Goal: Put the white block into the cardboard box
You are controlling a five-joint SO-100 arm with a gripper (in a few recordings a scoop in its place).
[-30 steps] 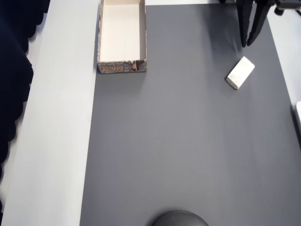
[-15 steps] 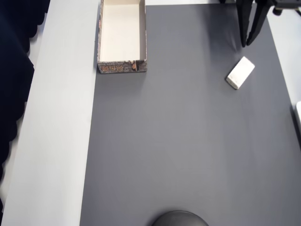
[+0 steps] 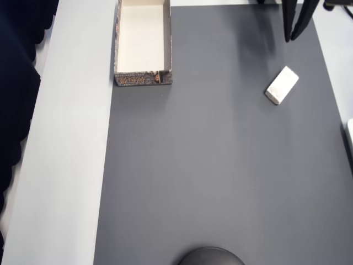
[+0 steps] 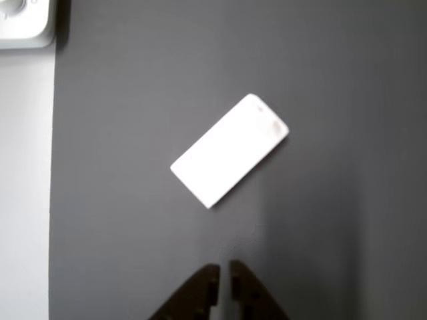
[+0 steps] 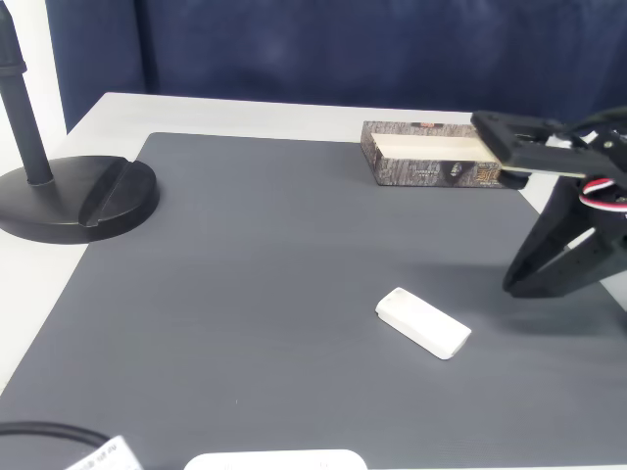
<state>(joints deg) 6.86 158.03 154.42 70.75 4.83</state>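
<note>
The white block (image 3: 282,85) lies flat and askew on the dark grey mat, near its right edge in the overhead view. The cardboard box (image 3: 117,41), cream inside with mottled brown walls, stands at the mat's top left corner with nothing in it. My gripper (image 3: 290,38) hangs at the top right, above the block in the picture and apart from it, shut and holding nothing. The wrist view has the block (image 4: 230,150) ahead of the closed fingertips (image 4: 207,277). From the fixed view, the gripper (image 5: 511,286) hovers to the right of the block (image 5: 423,323), with the box (image 5: 431,171) behind.
A black round stand base (image 5: 78,196) sits at the mat's left in the fixed view and shows as a dark dome (image 3: 211,256) at the overhead view's bottom edge. A white device (image 4: 23,23) lies just off the mat. A pale table strip (image 3: 71,165) borders the mat.
The gripper's fingertips have drawn back toward the top edge of the overhead view, farther from the block. Block and box have not moved.
</note>
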